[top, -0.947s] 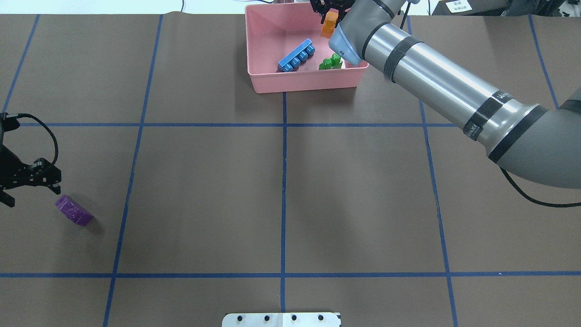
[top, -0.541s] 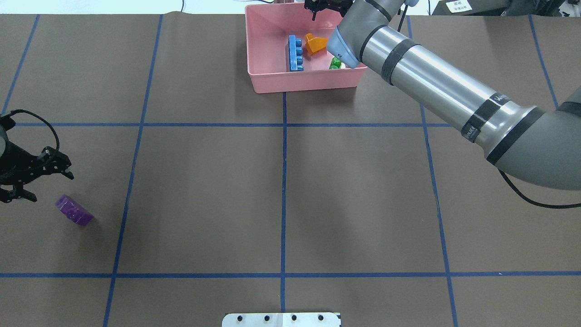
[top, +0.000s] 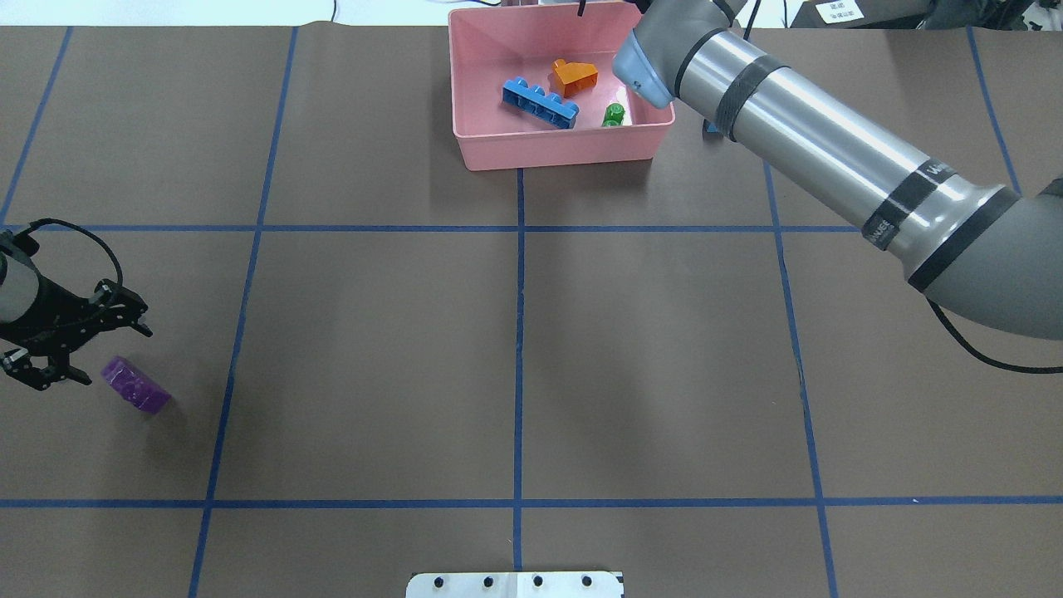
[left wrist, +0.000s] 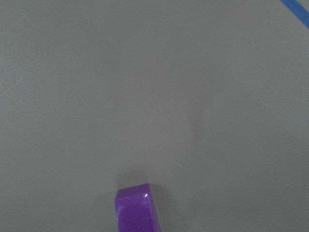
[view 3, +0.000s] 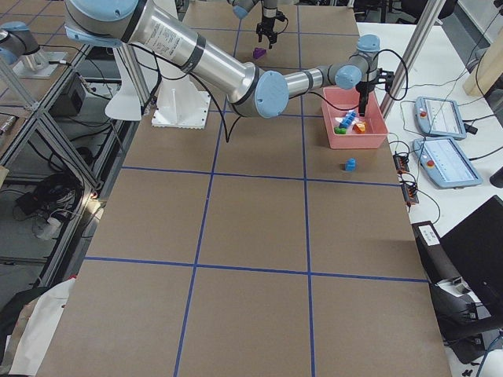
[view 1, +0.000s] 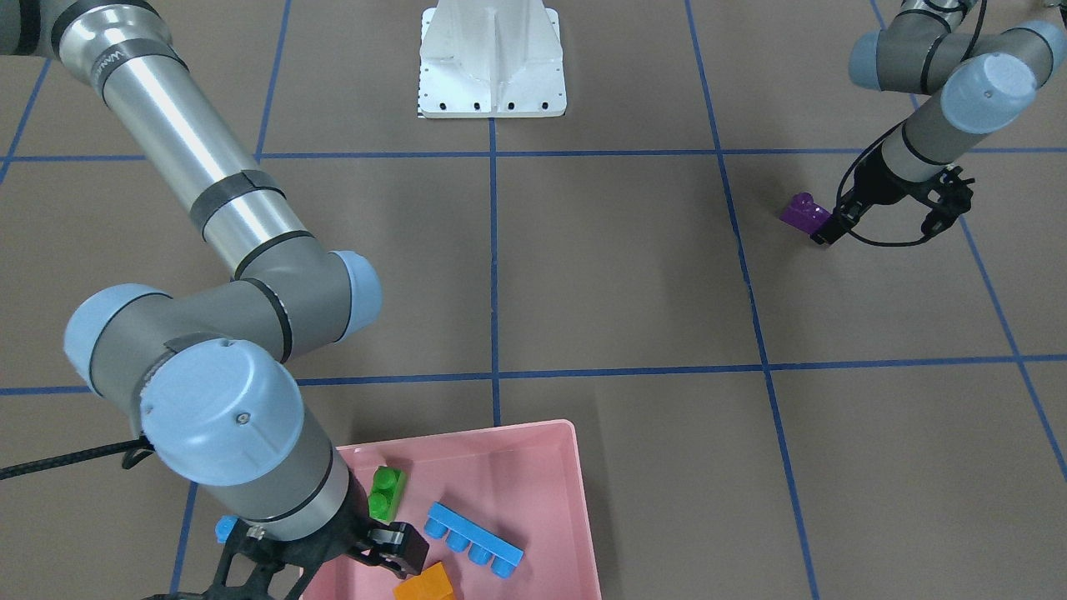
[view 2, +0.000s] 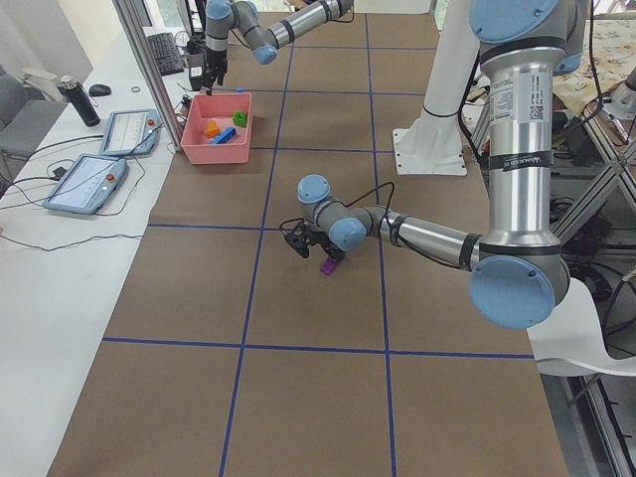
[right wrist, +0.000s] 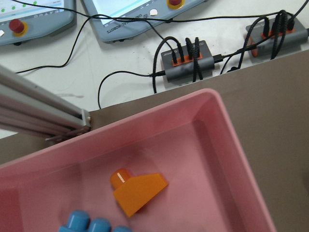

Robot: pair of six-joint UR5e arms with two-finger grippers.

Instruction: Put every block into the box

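Well in from the table's left edge, the purple brick [top: 135, 386] lies on the mat, well apart from the box [top: 565, 154] at the middle of the far edge, which holds the long blue brick [top: 540, 103], the orange brick [top: 575, 76] and the green brick [top: 614, 115]. The left gripper [top: 106, 349], fingers spread and empty, is just beside it. The brick lies outside the gap, toward the robot's edge, its long axis slanting across the fingertip line, so a short shift should straddle it. The right gripper [view 1: 333, 560], seemingly spread and empty over the box, is nearer the bricks in it than the small blue brick [view 1: 225, 527] beside it.

Robotics lab: teach pendants [view 2: 127, 132], grid-taped table [top: 374, 349]
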